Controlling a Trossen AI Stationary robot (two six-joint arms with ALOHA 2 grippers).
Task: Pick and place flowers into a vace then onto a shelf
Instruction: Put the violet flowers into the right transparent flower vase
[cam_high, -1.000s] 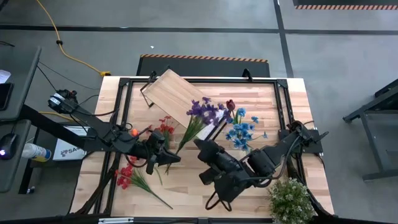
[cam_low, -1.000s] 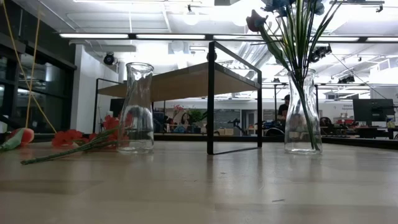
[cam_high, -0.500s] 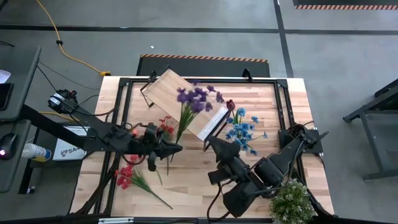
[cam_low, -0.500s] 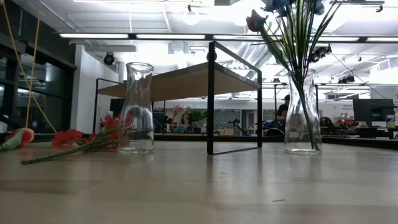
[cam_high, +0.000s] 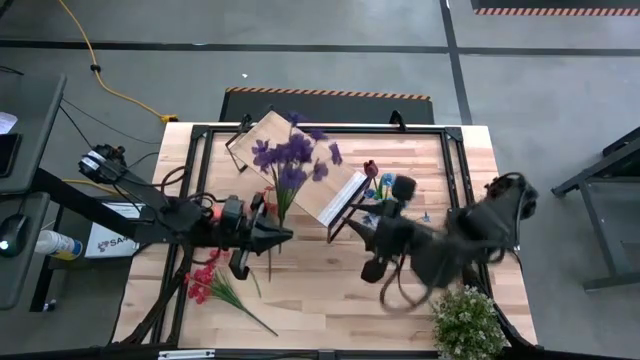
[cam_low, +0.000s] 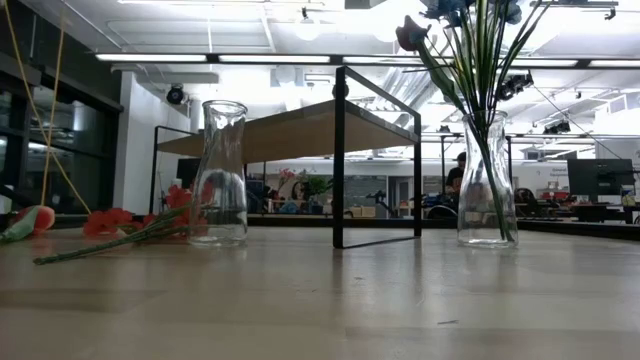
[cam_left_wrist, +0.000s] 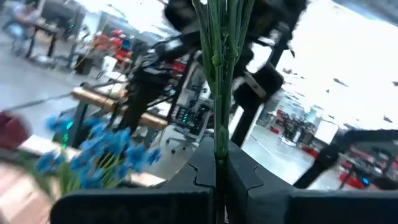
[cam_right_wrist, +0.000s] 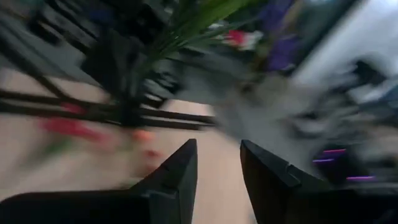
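My left gripper (cam_high: 272, 238) is shut on a purple flower spray (cam_high: 290, 155), whose blooms stand over the light-wood shelf (cam_high: 300, 170). My right gripper (cam_right_wrist: 217, 155) is open with nothing between its fingers, and it hangs above the table right of the shelf (cam_high: 372, 236). In the low view an empty glass vase (cam_low: 220, 185) stands left of the shelf (cam_low: 300, 125), and a vase (cam_low: 487, 190) holding blue flowers (cam_high: 390, 210) and a dark red tulip (cam_high: 370, 168) stands right of it. Red flowers (cam_high: 205, 285) lie on the table, near left. My left gripper pinches the spray's bundle of green stems (cam_left_wrist: 217, 140) between its two fingers, low on the stems. The fingers come about level from the table's left and lie across the stems. The spray is lifted clear of the table and rises from the fingers, blooms uppermost.
A bushy pale green plant (cam_high: 468, 320) stands at the near right corner. An orange tulip (cam_low: 30, 220) lies at the left by the red flowers. A black frame (cam_high: 200, 180) runs round the tabletop. Bare wood lies near the front edge, in the middle.
My left gripper has risen a little and rolled, so the purple spray has swung from over the shelf's right end toward the far left and stands steeper. My right gripper has drawn back from the middle toward the table's right edge, rising and rolling.
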